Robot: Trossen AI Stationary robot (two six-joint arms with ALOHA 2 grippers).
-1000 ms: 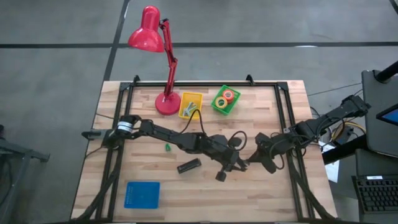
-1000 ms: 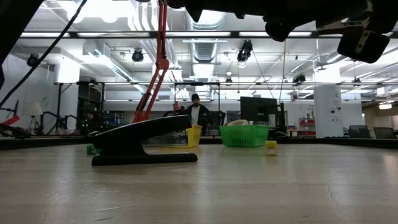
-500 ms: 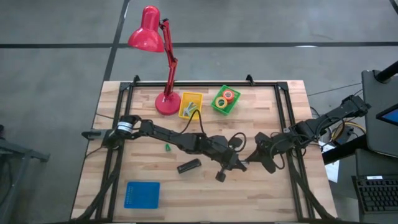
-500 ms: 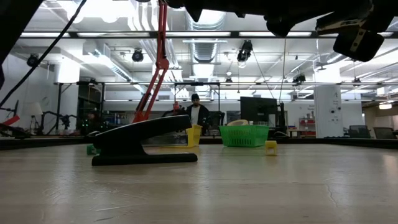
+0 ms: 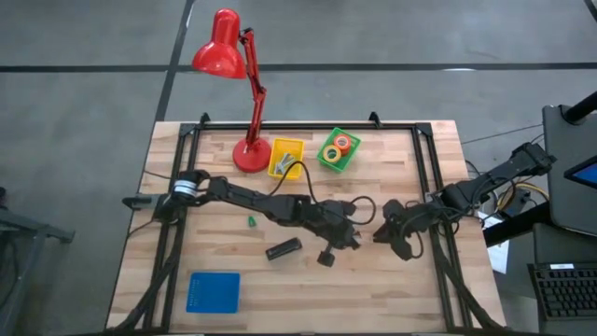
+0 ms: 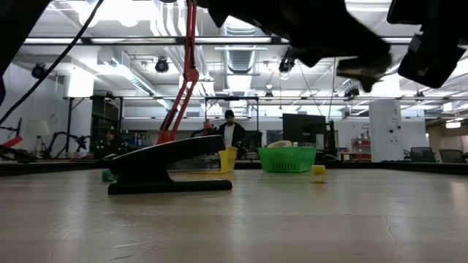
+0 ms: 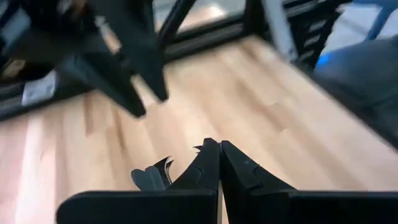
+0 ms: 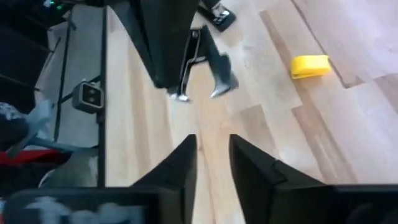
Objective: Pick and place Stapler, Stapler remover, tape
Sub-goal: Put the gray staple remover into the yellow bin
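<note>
Stapler: the black stapler (image 5: 284, 248) lies flat on the wooden table (image 5: 392, 289), left of both claws and untouched.
Left claw: the left gripper (image 5: 347, 241) hangs mid-table, fingers pinched together, and appears to hold the staple remover (image 5: 326, 259) dangling beneath it.
Right claw: the right gripper (image 5: 401, 238) faces it from just beside, fingers narrowly parted and holding nothing.
Risk: the two claws are close. A hurried swing could knock them together, or shake the staple remover out of what looks like a thin grip.
Around: a blue box (image 5: 214, 291) sits at the near left corner and a green bit (image 5: 251, 221) left of the stapler. Along the far edge are the red lamp (image 5: 233, 56), a yellow tray (image 5: 285, 156) and a green basket (image 5: 351, 161) with tape rolls (image 5: 341, 142).
In the way: the left arm's cable loops toward the yellow tray. The lamp base stands touching that tray's left side.
</note>
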